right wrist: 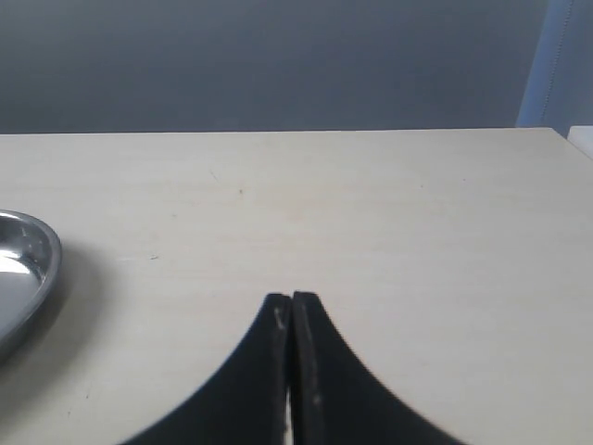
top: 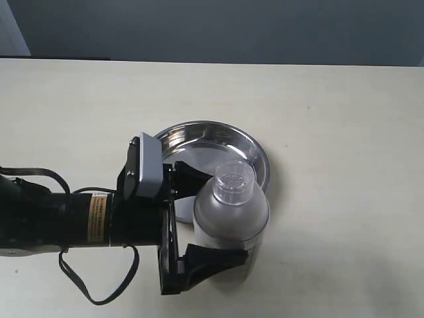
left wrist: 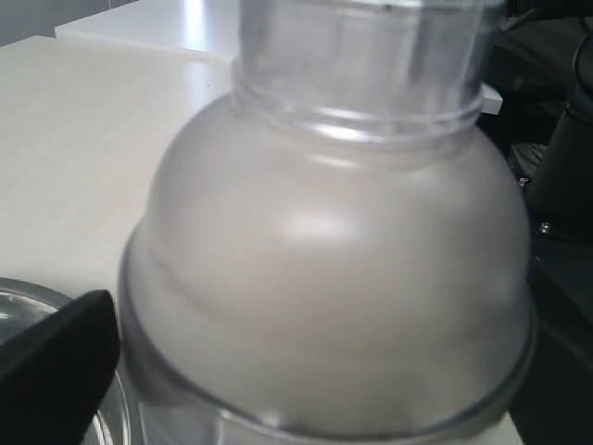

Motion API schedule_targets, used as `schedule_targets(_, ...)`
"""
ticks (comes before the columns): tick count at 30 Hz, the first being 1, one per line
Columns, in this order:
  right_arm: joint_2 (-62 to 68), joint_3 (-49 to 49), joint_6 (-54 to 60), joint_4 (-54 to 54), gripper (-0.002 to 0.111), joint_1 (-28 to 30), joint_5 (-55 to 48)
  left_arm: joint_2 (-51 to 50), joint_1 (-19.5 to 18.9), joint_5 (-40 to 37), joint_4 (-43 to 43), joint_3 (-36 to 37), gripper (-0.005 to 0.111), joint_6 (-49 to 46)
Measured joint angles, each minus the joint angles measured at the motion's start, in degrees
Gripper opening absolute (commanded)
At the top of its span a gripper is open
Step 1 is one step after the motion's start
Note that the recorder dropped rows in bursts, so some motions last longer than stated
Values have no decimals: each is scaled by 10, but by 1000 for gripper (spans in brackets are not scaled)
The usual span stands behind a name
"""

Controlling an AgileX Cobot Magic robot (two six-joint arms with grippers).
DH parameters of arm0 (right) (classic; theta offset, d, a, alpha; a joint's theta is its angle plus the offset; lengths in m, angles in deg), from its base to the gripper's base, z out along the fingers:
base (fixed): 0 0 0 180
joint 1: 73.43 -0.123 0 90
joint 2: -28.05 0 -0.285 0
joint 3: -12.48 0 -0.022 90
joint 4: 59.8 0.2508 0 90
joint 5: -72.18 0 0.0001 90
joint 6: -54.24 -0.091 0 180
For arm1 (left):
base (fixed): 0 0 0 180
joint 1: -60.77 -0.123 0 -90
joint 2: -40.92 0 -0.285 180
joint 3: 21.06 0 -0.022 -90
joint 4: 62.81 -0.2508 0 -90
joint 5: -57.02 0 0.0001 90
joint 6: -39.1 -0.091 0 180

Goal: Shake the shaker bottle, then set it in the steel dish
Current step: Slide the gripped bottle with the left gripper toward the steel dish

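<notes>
The shaker bottle is upright, its frosted dome and clear cap facing the exterior camera, between the two black fingers of my left gripper, which is open around it. The bottle overlaps the near rim of the steel dish; it rests on the table. In the left wrist view the shaker bottle fills the picture, with one black finger and a sliver of the steel dish at the edge. My right gripper is shut on nothing above bare table, with the steel dish off to one side.
The pale table stretches around the dish. My left arm and its black cable lie along the near left. A dark wall runs behind the far table edge.
</notes>
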Motion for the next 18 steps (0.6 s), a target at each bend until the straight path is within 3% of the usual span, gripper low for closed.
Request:
schedule_targets(12, 0, 0, 0, 0, -1, 0, 0, -39, 3, 0, 15, -7, 105, -1)
schedule_targets(18, 0, 0, 0, 0, -1, 0, 0, -44, 34, -1, 34, -34, 105, -1)
